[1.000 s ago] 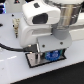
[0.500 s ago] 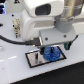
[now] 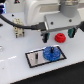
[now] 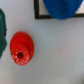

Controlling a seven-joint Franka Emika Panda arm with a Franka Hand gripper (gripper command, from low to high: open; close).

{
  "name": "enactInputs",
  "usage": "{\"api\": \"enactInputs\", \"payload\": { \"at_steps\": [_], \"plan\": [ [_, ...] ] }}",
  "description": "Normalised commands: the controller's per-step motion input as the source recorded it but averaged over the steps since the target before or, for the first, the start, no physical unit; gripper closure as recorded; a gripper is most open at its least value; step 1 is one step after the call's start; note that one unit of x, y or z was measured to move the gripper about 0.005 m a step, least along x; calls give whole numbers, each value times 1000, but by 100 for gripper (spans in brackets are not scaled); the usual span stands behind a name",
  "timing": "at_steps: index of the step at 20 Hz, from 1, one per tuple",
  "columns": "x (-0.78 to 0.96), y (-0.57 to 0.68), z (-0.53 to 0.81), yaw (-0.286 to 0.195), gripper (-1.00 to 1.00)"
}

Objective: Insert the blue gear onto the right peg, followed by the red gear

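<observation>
Blue gear (image 3: 48, 53) seated on base plate (image 3: 31, 60); tool (image 3: 56, 34) above red gear (image 3: 61, 37).

In the exterior view, left to right: the black-rimmed white plate lies on the white worktop (image 3: 15, 70), a thin dark pin (image 3: 37, 56) on its left part, blue gear flat on its right part, the right peg showing through its centre hole. Red gear sits on the worktop beyond the plate, between the tool's dark fingers (image 3: 46, 35), which stand apart, gripping nothing. Wrist view: red gear (image 4: 20, 48) clear of the plate corner.

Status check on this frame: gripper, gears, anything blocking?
Gripper open, empty, above red gear. Blue gear lies on base plate; peg tip visible through its centre hole. Red gear on table, off the plate. No obstruction visible.
</observation>
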Motion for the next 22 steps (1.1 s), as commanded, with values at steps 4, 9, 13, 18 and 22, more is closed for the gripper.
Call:
{"api": "enactInputs", "payload": {
  "at_steps": [4, 9, 13, 18, 22],
  "plan": [
    [-441, 432, -7, 0, -100],
    [-441, 348, -115, 0, -100],
    [-332, 312, -251, 0, -100],
    [-180, 167, -374, 0, -100],
    [-116, 42, -409, 0, -100]
  ]
}}
